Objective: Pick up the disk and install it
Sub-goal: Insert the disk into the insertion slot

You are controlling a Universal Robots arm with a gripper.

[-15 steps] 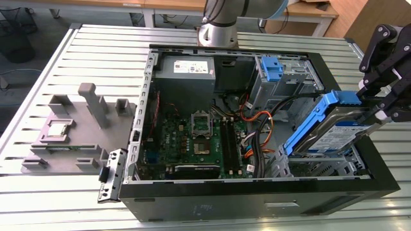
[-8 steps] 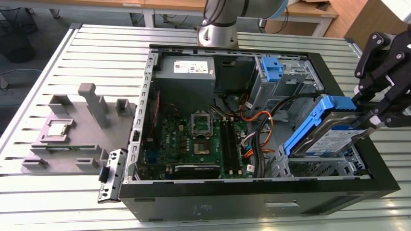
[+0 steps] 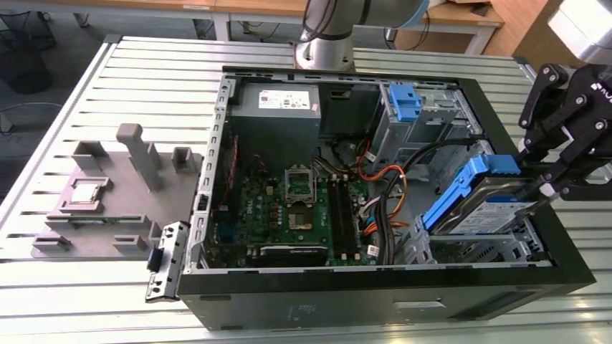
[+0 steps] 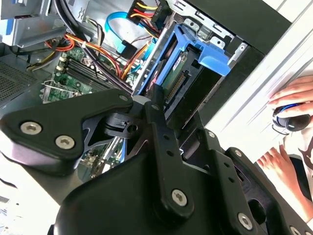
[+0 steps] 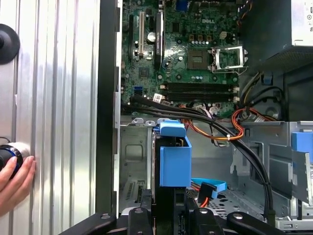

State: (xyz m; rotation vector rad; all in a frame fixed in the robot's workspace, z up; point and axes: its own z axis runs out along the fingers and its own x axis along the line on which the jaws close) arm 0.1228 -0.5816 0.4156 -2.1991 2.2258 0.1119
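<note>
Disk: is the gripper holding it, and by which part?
Yes. The gripper is shut on the disk, one finger on each flat face, at the edge nearest the wrist.

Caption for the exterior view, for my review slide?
The tool holds the disk tilted inside the open computer case, at the exterior view's right.

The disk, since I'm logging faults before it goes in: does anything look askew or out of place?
The disk sits tilted in the gripper, its blue end raised above the drive bay at the exterior view's right, not seated. Also odd: a person's hand rests on the table beside the case.
</note>
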